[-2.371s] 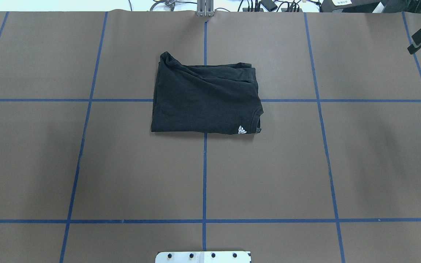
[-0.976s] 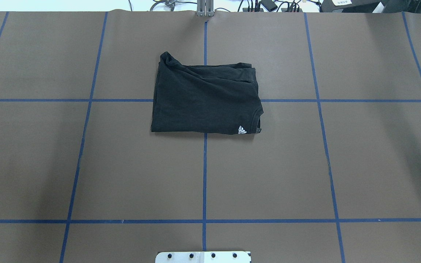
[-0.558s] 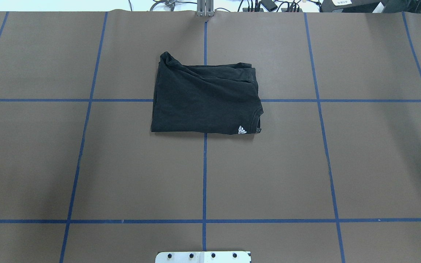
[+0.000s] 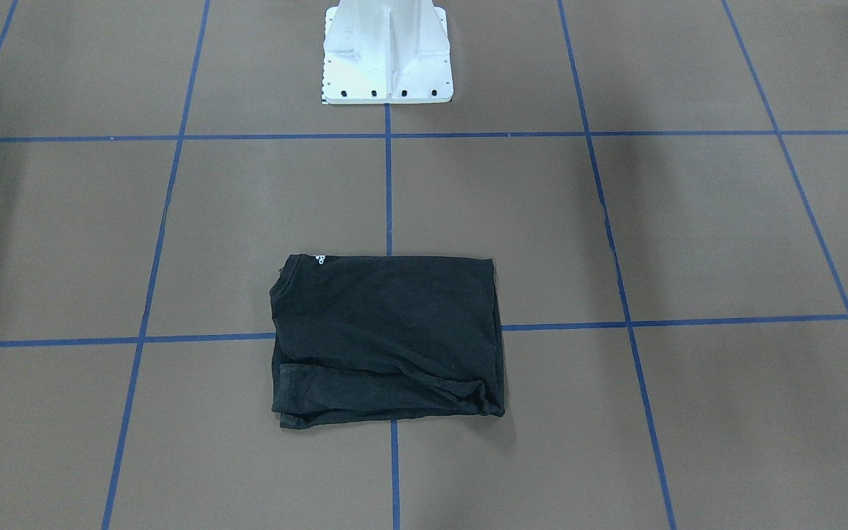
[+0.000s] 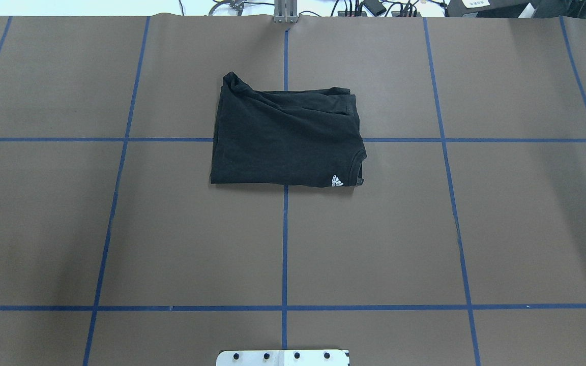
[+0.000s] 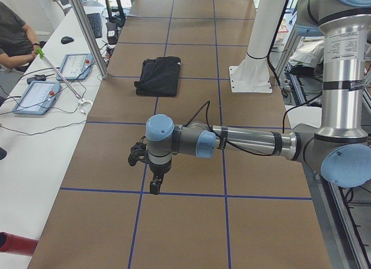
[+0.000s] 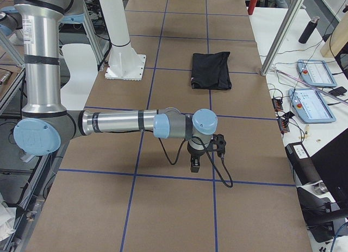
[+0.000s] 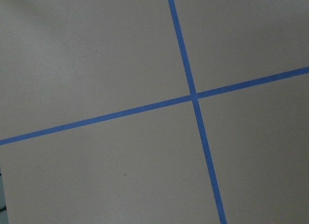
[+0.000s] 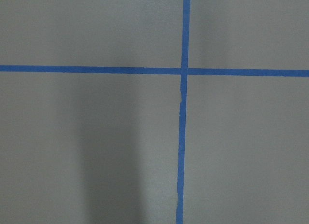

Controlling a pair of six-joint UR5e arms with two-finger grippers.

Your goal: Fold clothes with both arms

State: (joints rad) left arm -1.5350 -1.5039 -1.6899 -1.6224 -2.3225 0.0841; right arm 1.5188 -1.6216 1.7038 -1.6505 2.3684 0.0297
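Brown gridded table (image 5: 120,229) is carrying the black T-shirt (image 5: 285,140) at far centre, lying as a folded rectangle, so I'm judging the folding practically done. Left gripper (image 6: 155,189) and right gripper (image 7: 194,167) are hanging well away; I cannot tell whether their fingers are apart or together.

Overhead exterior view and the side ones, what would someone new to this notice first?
A folded black cotton T-shirt lies alone on the brown table cover, which is marked with a blue tape grid. A small white logo shows at the shirt's corner nearest the robot's right. In the side views, the grey-silver left arm and right arm stretch out over the table's ends, well away from the shirt.
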